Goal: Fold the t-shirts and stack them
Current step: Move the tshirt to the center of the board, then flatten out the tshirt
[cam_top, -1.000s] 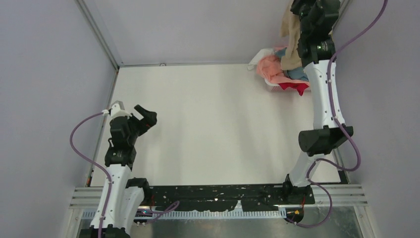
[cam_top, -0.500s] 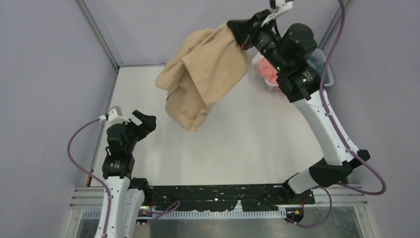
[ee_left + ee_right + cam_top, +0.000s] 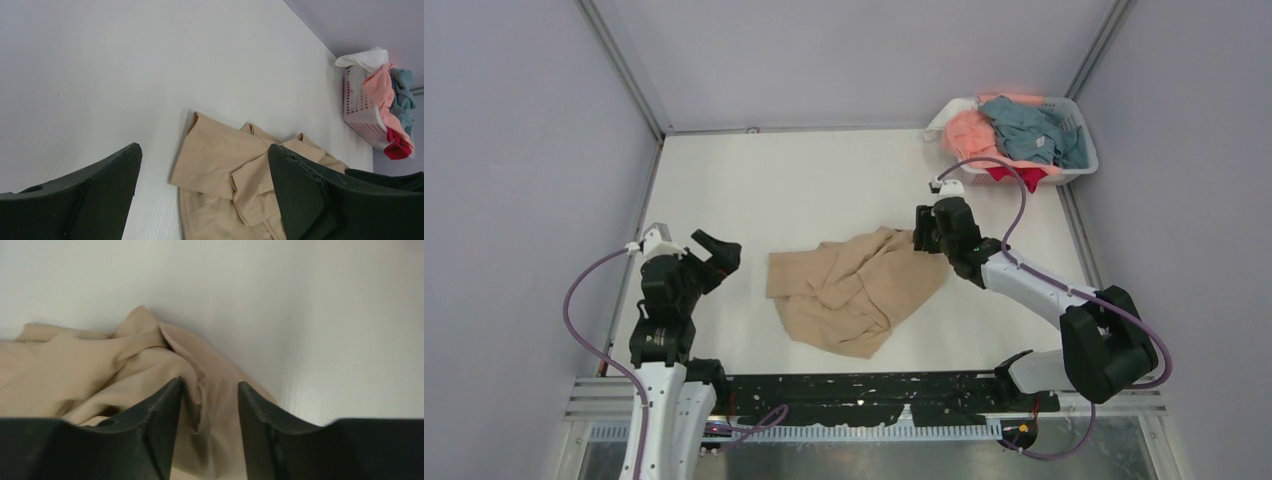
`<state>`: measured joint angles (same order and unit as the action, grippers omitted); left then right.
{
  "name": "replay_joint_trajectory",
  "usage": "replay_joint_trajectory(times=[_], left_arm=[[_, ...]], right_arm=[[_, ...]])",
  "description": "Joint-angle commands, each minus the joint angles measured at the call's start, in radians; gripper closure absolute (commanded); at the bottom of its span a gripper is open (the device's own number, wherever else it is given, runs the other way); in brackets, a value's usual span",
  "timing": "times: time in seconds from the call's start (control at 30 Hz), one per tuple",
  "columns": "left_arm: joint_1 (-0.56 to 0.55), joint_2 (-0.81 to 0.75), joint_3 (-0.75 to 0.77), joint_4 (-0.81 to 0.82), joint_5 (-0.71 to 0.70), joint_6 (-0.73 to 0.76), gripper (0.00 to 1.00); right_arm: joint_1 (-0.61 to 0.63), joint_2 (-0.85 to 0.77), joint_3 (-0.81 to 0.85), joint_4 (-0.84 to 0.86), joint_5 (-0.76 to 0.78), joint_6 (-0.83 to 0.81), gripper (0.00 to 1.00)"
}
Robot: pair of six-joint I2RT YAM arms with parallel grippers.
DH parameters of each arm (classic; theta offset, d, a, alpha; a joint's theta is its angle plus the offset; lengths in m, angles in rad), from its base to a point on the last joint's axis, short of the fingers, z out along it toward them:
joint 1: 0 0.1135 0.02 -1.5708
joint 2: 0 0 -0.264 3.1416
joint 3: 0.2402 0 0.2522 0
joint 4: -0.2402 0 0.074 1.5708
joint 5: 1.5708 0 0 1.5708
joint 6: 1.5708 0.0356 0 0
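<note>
Swung down from mid-air, the tan-beige t-shirt (image 3: 854, 290) now lies crumpled on the bench (image 3: 824, 180), well apart from the white basket (image 3: 1079, 168). At the shirt edge nearest the basket sits the right hand (image 3: 927, 235), its fingers narrowly parted around a fold; whether it grips cannot be told. Beyond the shirt, farthest from the basket, the left hand (image 3: 692, 240) is spread and empty. A salmon-pink shirt (image 3: 969, 135), a grey-blue shirt (image 3: 1024, 130) and a red shirt (image 3: 1014, 178) wait in the basket. Flattening likely follows.
</note>
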<state>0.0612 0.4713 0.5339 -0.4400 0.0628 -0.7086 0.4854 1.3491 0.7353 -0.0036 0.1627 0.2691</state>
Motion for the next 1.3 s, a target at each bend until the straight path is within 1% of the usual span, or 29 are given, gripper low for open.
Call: replay_joint_trajectory(times=[0.0,0.03,0.07,0.1,0.13,0.17,0.2,0.23,0.33,0.43,0.47,0.53,0.57,0.63,0.67,0.83,0.93,1.0,1.17,1.2,1.27], left_arm=[[0.003,0.059,-0.014,0.014,0.087,-0.032,0.01],[0.003,0.077,-0.016,0.018,0.102,-0.032,0.01],[0.003,0.095,-0.02,0.027,0.123,-0.027,0.01],[0.003,0.115,-0.025,0.031,0.138,-0.022,0.01],[0.001,0.143,-0.026,0.032,0.141,-0.018,0.01],[-0.002,0.171,-0.027,0.031,0.134,-0.015,0.01],[-0.005,0.209,-0.025,0.028,0.125,-0.013,0.01],[-0.01,0.252,-0.018,0.028,0.12,-0.012,0.01],[-0.047,0.391,0.023,0.038,0.119,0.0,0.01],[-0.148,0.533,0.099,0.032,0.058,0.01,0.01],[-0.181,0.594,0.12,0.037,0.048,0.016,0.01],[-0.203,0.684,0.164,0.035,0.046,0.032,0.01],[-0.204,0.728,0.19,0.022,0.047,0.037,0.0],[-0.205,0.796,0.221,0.006,0.049,0.048,0.11],[-0.205,0.824,0.228,0.003,0.052,0.05,0.14],[-0.221,0.891,0.194,0.006,0.045,0.038,0.18],[-0.241,0.929,0.177,0.03,0.084,0.031,0.25],[-0.266,0.958,0.186,0.031,0.079,0.025,0.32],[-0.301,1.003,0.207,0.026,0.092,0.012,0.54],[-0.305,1.006,0.21,0.027,0.094,0.011,0.57],[-0.309,1.007,0.21,0.027,0.093,0.005,0.7]], right_arm=[[-0.01,-0.056,0.075,0.035,0.192,-0.005,0.37],[-0.01,-0.077,0.094,0.016,0.2,-0.006,0.23],[-0.003,-0.089,0.109,-0.005,0.193,-0.009,0.05],[0.005,-0.115,0.117,-0.037,0.178,-0.028,0.0],[0.036,-0.126,0.13,-0.052,0.18,-0.039,0.04],[0.058,-0.144,0.136,-0.079,0.2,-0.067,0.04],[0.111,-0.151,0.144,-0.093,0.214,-0.084,0.05],[0.139,-0.161,0.144,-0.113,0.216,-0.109,0.05],[0.272,-0.153,0.134,-0.138,0.201,-0.11,0.05],[0.37,-0.072,0.159,-0.196,0.255,-0.045,0.05],[0.41,-0.048,0.189,-0.219,0.321,-0.009,0.05],[0.454,0.049,0.239,-0.277,0.415,0.049,0.04],[0.472,0.07,0.254,-0.317,0.441,0.07,0.04],[0.49,0.108,0.269,-0.33,0.47,0.118,0.04],[0.493,0.117,0.256,-0.324,0.469,0.143,0.04],[0.5,0.093,0.175,-0.21,0.404,0.203,0.02],[0.501,0.079,0.139,-0.171,0.406,0.211,0.02],[0.501,0.08,0.138,-0.179,0.421,0.213,0.02],[0.501,0.089,0.136,-0.182,0.433,0.211,0.02],[0.5,0.093,0.136,-0.179,0.434,0.211,0.02],[0.501,0.106,0.139,-0.179,0.43,0.211,0.02]])
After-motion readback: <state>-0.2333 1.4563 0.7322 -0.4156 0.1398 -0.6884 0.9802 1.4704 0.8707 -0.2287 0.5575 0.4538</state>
